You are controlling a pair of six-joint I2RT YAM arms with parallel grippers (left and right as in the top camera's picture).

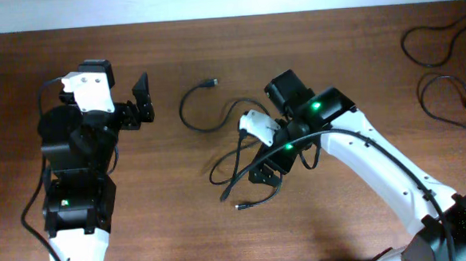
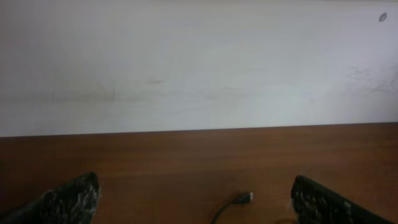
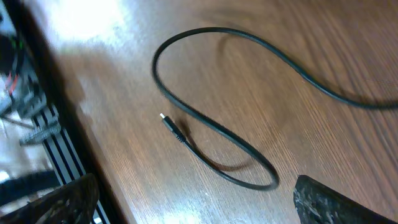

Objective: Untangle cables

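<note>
One cable lies in an S-bend just ahead of my right pincer [image 3: 196, 202], which I hold wide open, ready, I judge, to take it.

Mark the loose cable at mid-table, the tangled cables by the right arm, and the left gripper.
loose cable [image 1: 182, 111], overhead view, left bend of its loop.
tangled cables [image 1: 237, 175], overhead view, strands in the bundle's middle.
left gripper [image 1: 146, 96], overhead view, midway between its fingertips.

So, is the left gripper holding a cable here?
No, the left gripper is open and empty, with bare table between it and the nearest cable.
</note>
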